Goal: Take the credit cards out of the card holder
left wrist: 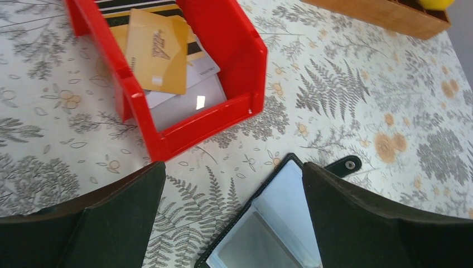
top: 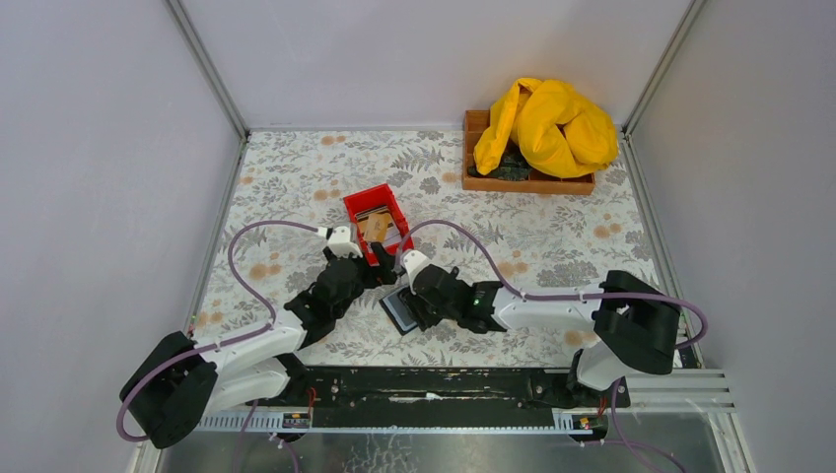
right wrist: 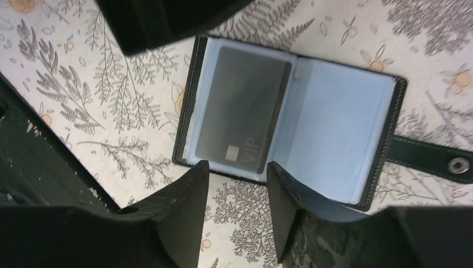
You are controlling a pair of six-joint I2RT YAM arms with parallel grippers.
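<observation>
Right now we are looking at the card holder (right wrist: 334, 128) lying spread open and flat on the fern-patterned surface (left wrist: 346, 84), near a corner of the red bin (left wrist: 223, 44). It is showing a black stitched border, pale grey-blue clear sleeves, and a black strap (right wrist: 429, 159) with a metal snap sticking out from one side. A dark grey card (right wrist: 240, 106) marked VIP is sitting in one sleeve, a small pale chip showing near its lower edge. Inside the bin a gold card (left wrist: 156, 50) is resting on top of pale cards (left wrist: 189, 97). The right claw (right wrist: 237, 167) is hovering over the holder's edge next to the grey card, its fingers apart and gripping nothing. The left claw (left wrist: 231, 167) is hanging wide apart between bin and holder.
</observation>
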